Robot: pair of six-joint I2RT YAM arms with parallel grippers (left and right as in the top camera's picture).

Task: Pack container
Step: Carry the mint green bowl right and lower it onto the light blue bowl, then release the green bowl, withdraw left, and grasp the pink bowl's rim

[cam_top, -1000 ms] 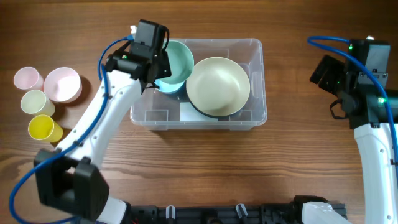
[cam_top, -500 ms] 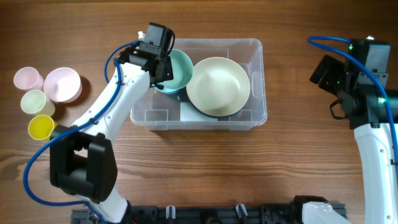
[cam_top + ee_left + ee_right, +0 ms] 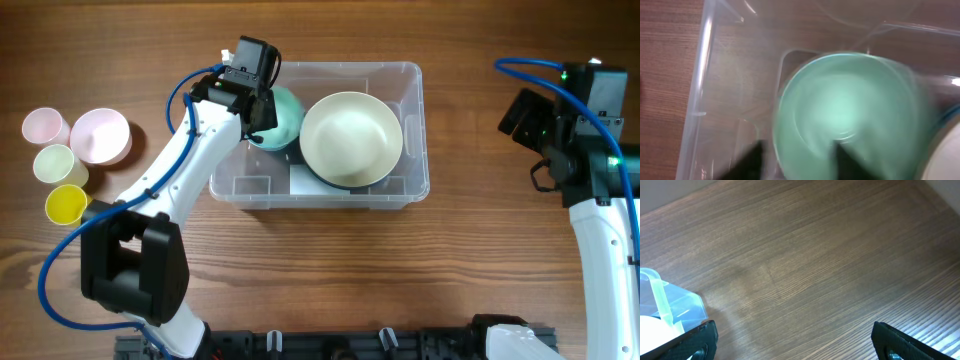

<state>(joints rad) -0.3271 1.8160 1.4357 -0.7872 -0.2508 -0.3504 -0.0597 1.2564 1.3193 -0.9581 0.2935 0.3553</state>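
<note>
Your left gripper has just let go: half a second ago it pinched the rim of the mint bowl and held it tilted, and now its fingers stand spread with the near rim loose between them. The bowl is smeared with motion in the left wrist view, so I judge it is dropping or settling as you look, not yet at rest

The container sits at the middle of the table, long side running from 9 to 3 o'clock. The mint bowl is inside it at the 9 o'clock end, just beside the cream bowl, which fills the 3 o'clock half; I cannot tell whether the two rims touch

For the task, that makes one more piece packed, provided it lands flat. Before you lift away, check that it has stopped rocking

Well apart, at the table's 9 o'clock edge, wait a pink bowl, a pink cup, a pale green cup and a yellow cup; those look like your next fetches

Your right gripper hangs at 3 o'clock over bare wood, claw wide apart, holding nothing
</note>
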